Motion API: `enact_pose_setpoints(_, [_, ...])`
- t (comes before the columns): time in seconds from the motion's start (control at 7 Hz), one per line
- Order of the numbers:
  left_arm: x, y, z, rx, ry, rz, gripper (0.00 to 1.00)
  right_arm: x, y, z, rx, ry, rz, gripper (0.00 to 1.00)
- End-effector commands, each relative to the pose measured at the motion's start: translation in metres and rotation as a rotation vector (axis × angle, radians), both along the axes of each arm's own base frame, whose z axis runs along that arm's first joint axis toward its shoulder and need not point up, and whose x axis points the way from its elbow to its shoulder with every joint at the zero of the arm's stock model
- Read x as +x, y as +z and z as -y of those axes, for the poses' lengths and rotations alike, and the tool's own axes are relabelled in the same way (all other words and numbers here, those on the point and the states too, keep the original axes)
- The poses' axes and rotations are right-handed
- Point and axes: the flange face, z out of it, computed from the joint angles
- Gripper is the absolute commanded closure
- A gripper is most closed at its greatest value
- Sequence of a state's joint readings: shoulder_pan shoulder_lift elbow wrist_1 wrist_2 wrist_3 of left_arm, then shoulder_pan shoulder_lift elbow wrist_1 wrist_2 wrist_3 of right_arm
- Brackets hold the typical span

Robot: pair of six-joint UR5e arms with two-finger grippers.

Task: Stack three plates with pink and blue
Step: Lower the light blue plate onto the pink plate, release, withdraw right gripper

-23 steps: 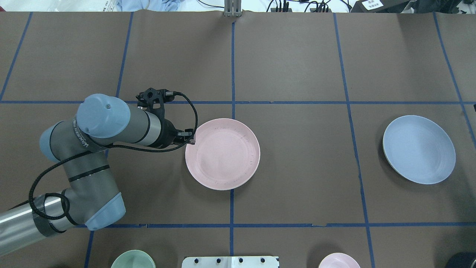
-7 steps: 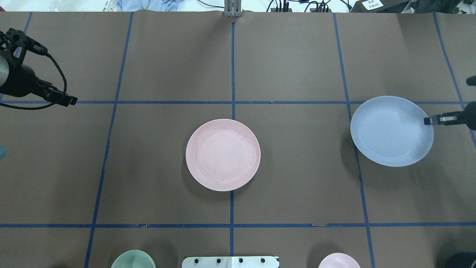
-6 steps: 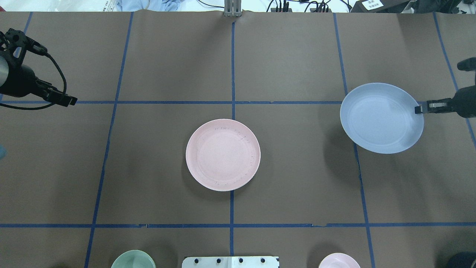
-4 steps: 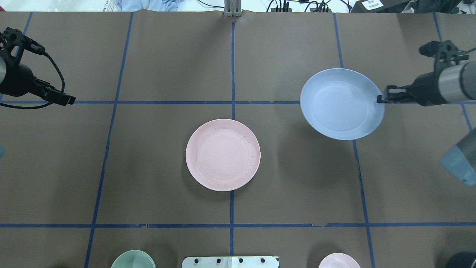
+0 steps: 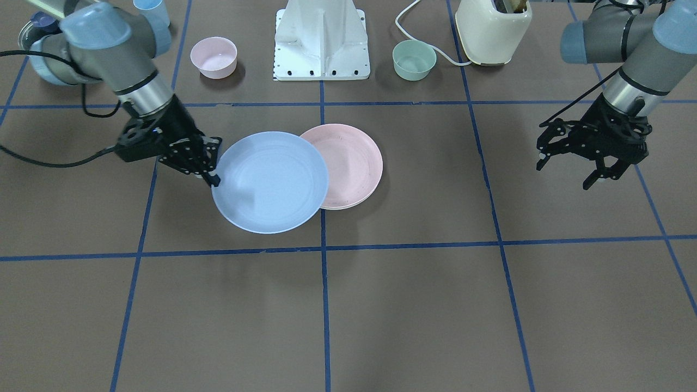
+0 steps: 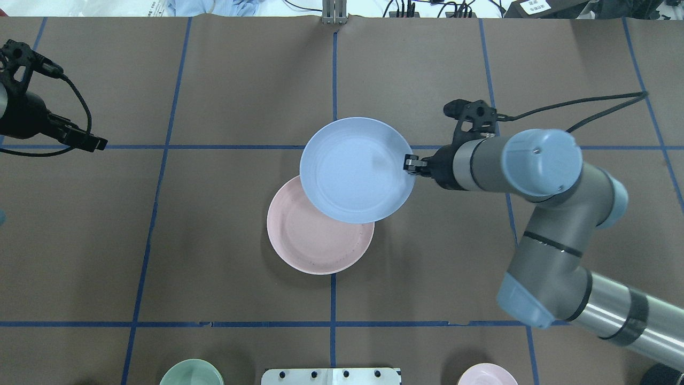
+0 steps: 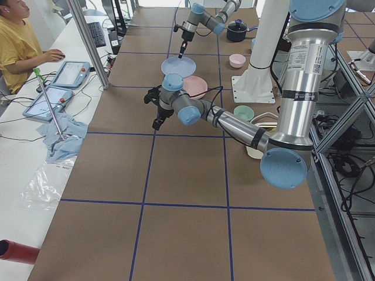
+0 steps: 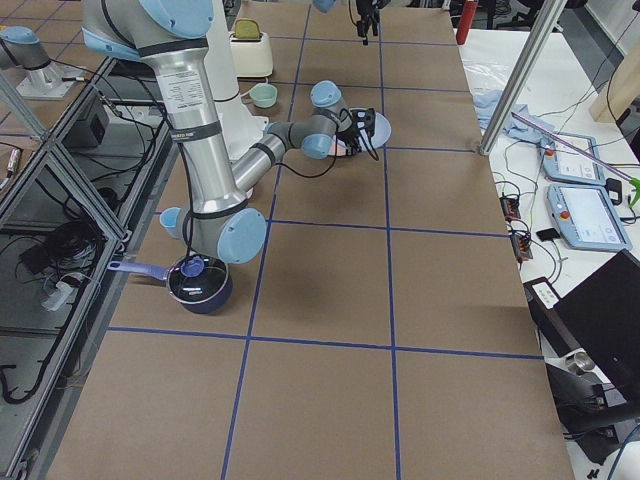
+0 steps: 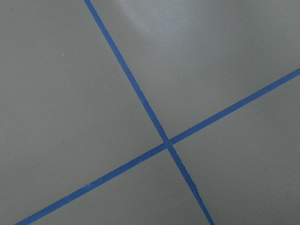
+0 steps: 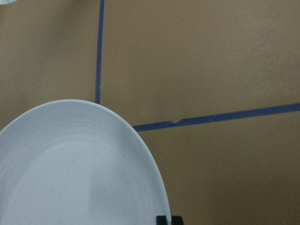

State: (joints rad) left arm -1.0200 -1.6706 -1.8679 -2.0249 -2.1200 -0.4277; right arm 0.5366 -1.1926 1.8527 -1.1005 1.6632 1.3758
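The blue plate (image 6: 355, 171) hangs in the air, held by its right rim in my right gripper (image 6: 409, 163), which is shut on it. It overlaps the far part of the pink plate (image 6: 315, 246), which lies flat at the table's middle. In the front view the blue plate (image 5: 269, 182) covers the pink plate's (image 5: 354, 163) left part, and a pale rim shows just under the pink plate's near edge; a cream plate is not clearly visible. The right wrist view shows the blue plate (image 10: 70, 168) over bare table. My left gripper (image 5: 566, 173) is open and empty, far off to the left.
A small pink bowl (image 5: 213, 56), a small green bowl (image 5: 414, 60), a cream toaster (image 5: 493, 27) and the white robot base (image 5: 322, 38) stand along the robot's edge. Blue tape lines (image 9: 164, 140) cross the brown table.
My right arm has carried the blue plate from the table's right side leftward, to above the pink plate's far part. My left arm left the pink plate earlier and now stays still.
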Motion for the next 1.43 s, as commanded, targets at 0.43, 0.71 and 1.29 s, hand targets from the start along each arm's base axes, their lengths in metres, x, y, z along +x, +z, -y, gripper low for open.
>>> enact_pose_setpoints(0.43, [0.001, 0.001, 0.000, -0.004, 0.000, 0.001, 0.00, -0.078, -0.004, -0.062, 0.026, -0.015, -0.050, 0.63])
enact_pose_setpoints(0.71, [0.001, 0.001, 0.000, -0.002, 0.000, 0.000, 0.00, -0.075, -0.006, -0.062, 0.029, -0.015, -0.075, 0.00])
enact_pose_setpoints(1.29, [-0.050, 0.038, -0.003, -0.049, -0.079, 0.043, 0.00, 0.111, -0.020, 0.088, 0.043, -0.239, -0.302, 0.00])
